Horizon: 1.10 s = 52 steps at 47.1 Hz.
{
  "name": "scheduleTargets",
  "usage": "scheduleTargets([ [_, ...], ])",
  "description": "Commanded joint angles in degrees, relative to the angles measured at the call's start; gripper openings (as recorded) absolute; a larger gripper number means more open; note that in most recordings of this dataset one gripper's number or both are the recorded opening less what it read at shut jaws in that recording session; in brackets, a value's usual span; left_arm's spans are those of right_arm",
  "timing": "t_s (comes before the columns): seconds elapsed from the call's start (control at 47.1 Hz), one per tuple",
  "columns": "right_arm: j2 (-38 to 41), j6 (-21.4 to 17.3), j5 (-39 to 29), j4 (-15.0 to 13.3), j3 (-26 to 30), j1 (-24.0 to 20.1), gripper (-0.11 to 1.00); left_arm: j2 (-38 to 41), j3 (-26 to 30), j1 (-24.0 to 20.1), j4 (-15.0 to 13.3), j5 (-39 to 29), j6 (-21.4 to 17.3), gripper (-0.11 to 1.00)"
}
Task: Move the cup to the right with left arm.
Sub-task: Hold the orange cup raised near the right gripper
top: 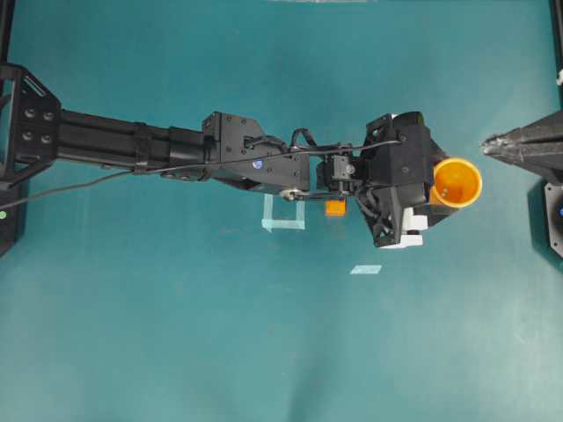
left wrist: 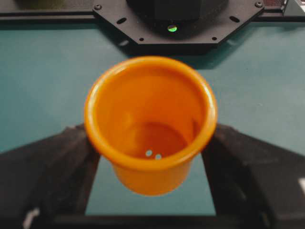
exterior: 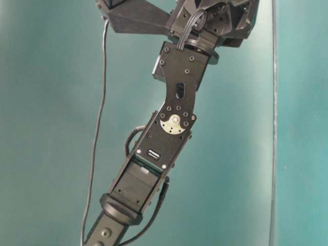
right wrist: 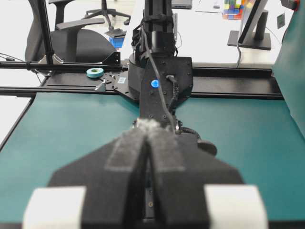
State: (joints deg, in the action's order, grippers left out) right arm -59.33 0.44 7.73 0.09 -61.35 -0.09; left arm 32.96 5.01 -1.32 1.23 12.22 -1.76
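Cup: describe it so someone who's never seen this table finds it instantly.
Follow the long black left arm across the teal table to its gripper. The cup sits upright between its two fingers, near the right side. It is round, hollow and orange-yellow with a thick rim, unlike the smaller solid orange cube under the arm.

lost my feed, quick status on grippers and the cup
Left gripper shut on the cup, cup upright. Right gripper shut, parked. Small orange cube under the left arm, behind the cup's path.
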Motion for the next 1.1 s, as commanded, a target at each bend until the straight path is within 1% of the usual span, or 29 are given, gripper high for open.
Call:
scheduleTargets([
  [0.0,0.09,-0.44,0.18,0.00,1.93,0.00,0.00,-1.32,1.32,0.00,0.18,0.26,0.18,0.65],
  [0.149,-0.26,-0.53,0.18,0.09,2.46,0.00,0.00,-1.32,1.49,0.09,0.18,-0.09,0.88,0.65],
  [0.34,-0.88,-0.62,0.00,0.00,2.81,0.00,0.00,-1.32,1.49,0.79,0.18,-1.32,0.79,0.65],
  [0.403,-0.62,0.18,-0.70,0.00,2.81,0.00,0.00,-1.23,1.58,1.23,0.18,-2.55,0.18,0.65],
  [0.51,-0.70,0.44,-0.70,-0.09,2.81,0.00,0.00,-1.23,1.58,1.76,0.18,-2.81,0.09,0.65],
  [0.786,-0.88,-1.85,-0.97,0.18,2.90,-0.53,0.00,-0.88,2.64,3.34,0.18,-2.90,0.26,0.65],
  [1.083,-0.88,-2.11,-1.14,0.18,3.08,-0.53,0.00,-0.70,2.81,3.25,0.18,-2.72,0.09,0.65],
])
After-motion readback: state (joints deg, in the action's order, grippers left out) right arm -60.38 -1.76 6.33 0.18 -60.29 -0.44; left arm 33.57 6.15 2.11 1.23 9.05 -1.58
